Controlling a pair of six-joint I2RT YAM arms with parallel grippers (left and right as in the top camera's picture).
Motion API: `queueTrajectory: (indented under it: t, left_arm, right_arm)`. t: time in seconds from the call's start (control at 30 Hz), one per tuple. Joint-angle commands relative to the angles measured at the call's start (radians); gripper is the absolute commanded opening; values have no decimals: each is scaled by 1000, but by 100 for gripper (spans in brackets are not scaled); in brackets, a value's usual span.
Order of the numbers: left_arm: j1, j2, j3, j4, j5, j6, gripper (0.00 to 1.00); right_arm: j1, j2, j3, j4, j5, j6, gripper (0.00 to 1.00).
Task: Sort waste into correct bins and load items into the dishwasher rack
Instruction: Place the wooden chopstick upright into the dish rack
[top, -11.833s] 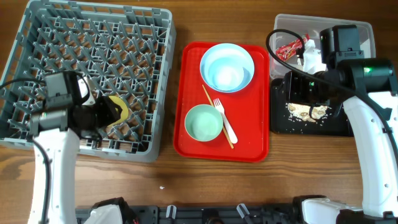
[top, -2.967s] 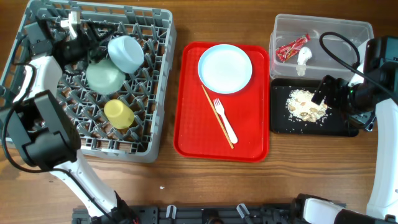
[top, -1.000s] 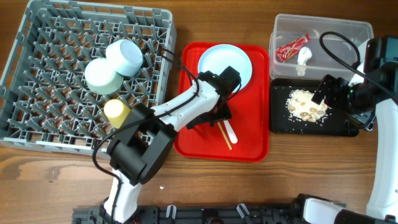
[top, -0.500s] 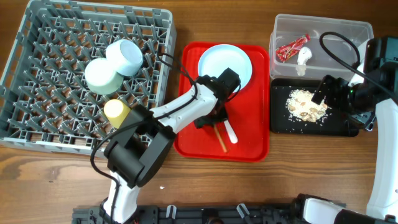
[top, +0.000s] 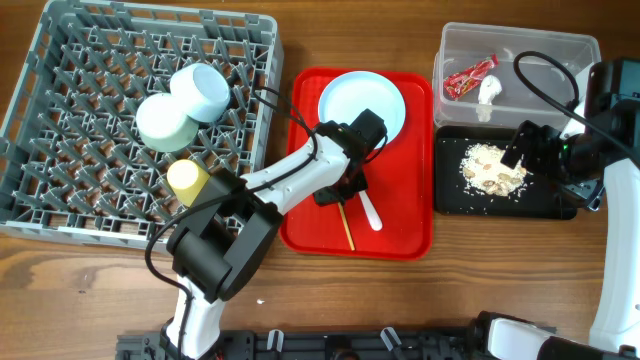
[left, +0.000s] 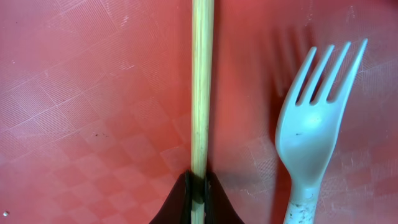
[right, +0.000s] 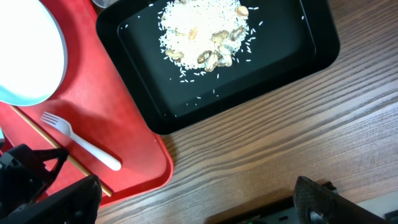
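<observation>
The left jaws are pinched tight on the chopsticks (left: 200, 93) near one end. The sticks are on the red tray (top: 310, 150), just beside the white fork (left: 311, 137) (its tines point up in the wrist view). The right jaws stand wide above the counter (right: 280, 149), near the black tray (right: 140, 68) holding crumbs (right: 202, 31).

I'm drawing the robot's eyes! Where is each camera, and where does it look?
Overhead: above the table, looking straight down at rack, red tray, both arms.
Left wrist: close over the red tray, facing chopsticks and fork; left gripper pinches the chopsticks.
Right wrist: over the black tray of crumbs, looking down; open right gripper at bottom.
Shared: all three show the fork.
</observation>
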Motion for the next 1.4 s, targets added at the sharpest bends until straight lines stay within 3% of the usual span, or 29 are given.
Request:
queueTrajectory:
  t: [0.0, 0.13, 0.23, 0.33, 0.4, 0.57, 0.73, 1.0, 1.03, 1.07, 1.1, 1.2, 1.3, 1.37]
  left_arm:
    - [10, 23, -44, 5, 29, 1, 4]
    - [56, -134, -44, 1, 20, 69, 4]
    - [114, -282, -44, -39, 22, 229, 4]
    - [193, -415, -44, -95, 20, 475, 4]
    - [261, -480, -44, -115, -40, 587, 4]
    - [430, -510, -45, -54, -88, 859, 4]
    - [500, -476, -47, 45, -56, 982, 4]
    - [501, -310, -49, 104, -50, 999, 5]
    - [501, -310, -49, 108, -50, 998, 13]
    - [501, -310, -48, 111, -50, 995, 41]
    - [501, -310, -45, 110, -50, 995, 56]
    - [501, -328, -18, 96, -50, 968, 63]
    - [492, -392, 46, 58, -18, 898, 62]
    - [457, -454, 55, 56, 150, 802, 62]
  right_arm:
    - [-3, -13, 19, -1, 14, 8, 99]
    - [-3, -13, 19, -1, 14, 7, 100]
    - [-3, -13, 19, -1, 14, 7, 100]
    - [-3, -13, 19, -2, 14, 8, 100]
    - [-3, -13, 19, -5, 14, 8, 100]
    - [-3, -13, 19, -5, 14, 8, 100]
    - [-3, -13, 19, -5, 14, 8, 100]
    - [-3, -13, 19, -7, 14, 8, 100]
    - [-3, -13, 19, -7, 14, 8, 99]
    - [-3, -13, 19, -8, 14, 8, 100]
    - [-3, -13, 19, -8, 14, 8, 100]
    - [-3, -13, 19, -9, 14, 7, 100]
    - [-3, -13, 19, -8, 14, 8, 100]
    - [-3, -13, 19, -8, 14, 8, 100]
